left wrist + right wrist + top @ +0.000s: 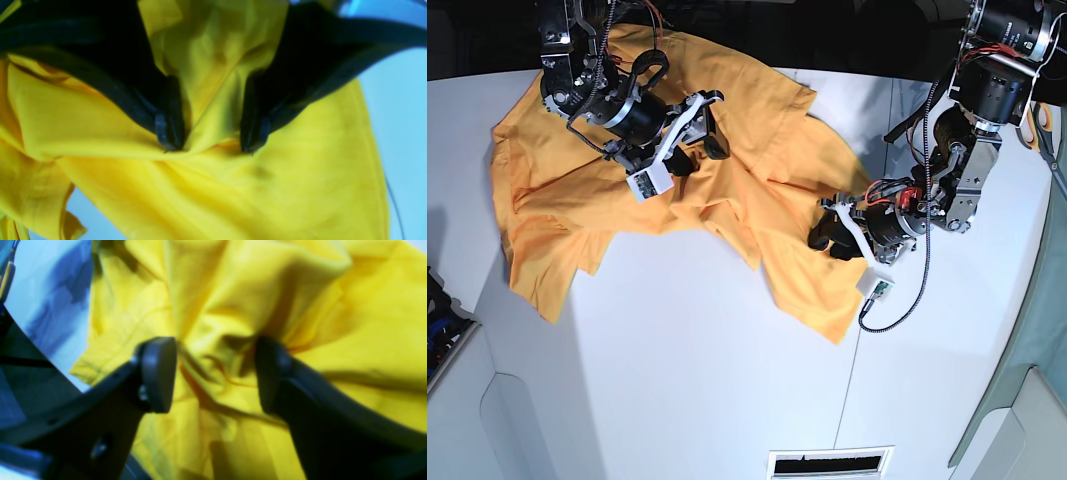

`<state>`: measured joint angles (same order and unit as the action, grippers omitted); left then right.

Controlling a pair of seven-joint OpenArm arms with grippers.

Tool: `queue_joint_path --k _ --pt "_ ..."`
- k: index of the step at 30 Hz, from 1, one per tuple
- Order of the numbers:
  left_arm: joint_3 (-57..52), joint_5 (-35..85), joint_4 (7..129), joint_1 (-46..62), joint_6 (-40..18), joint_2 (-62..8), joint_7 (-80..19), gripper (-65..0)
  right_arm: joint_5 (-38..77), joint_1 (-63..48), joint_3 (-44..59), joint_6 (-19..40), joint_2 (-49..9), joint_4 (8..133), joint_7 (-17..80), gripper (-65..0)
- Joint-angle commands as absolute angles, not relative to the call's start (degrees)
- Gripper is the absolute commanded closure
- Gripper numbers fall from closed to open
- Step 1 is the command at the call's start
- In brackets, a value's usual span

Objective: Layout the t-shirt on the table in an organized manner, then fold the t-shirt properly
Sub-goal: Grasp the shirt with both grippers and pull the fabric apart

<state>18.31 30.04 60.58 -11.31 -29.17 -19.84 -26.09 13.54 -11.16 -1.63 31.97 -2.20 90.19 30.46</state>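
Seen from above: bright orange-yellow t-shirt [677, 190] spread crumpled across the far left and middle of the white table [687, 380], one edge lying near the table's left side, a lower corner reaching toward the centre. Dark seam line [852, 330] running down the tabletop on the right; small vent slot [829, 463] at the near edge.

Left gripper [832, 228], on the right side of the overhead view, lowered onto the shirt's right-hand portion. From its wrist camera: black fingertips [170, 130] pressed into the fabric with a raised fold of yellow cloth between them, jaws parted fairly wide, touching the cloth on either side; no firm pinch visible.

Right gripper [699, 130], on the left side of the overhead view, held over the shirt's upper middle. From its wrist camera: both pads [156, 373] well apart, bunched and creased fabric showing in the gap, jaws spread and nothing clamped. Whether the pads touch the cloth cannot be told through the blur.

Black cable [907, 300] looping from the left arm onto bare table.
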Motion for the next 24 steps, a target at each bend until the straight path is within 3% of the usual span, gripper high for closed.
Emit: queue_joint_path --k 1,9,15,24 --pt "18.3 29.1 60.6 -11.7 -28.7 -19.9 -28.1 -31.7 15.4 -10.2 -1.6 32.3 -2.2 91.4 29.4 -37.3" --pt "18.3 28.6 60.6 -11.7 -28.7 -20.0 -29.4 -31.7 17.9 -5.0 -1.6 31.3 -2.0 98.2 29.6 -37.3" --pt "18.3 28.4 60.6 -11.6 -28.7 -20.0 -29.8 -31.7 12.8 1.7 -0.9 27.8 1.5 96.9 29.8 -37.3" --pt "18.3 28.4 60.6 -11.4 -28.7 -20.0 -29.8 -31.7 4.8 14.6 -0.4 25.9 2.2 76.1 26.5 -37.3"
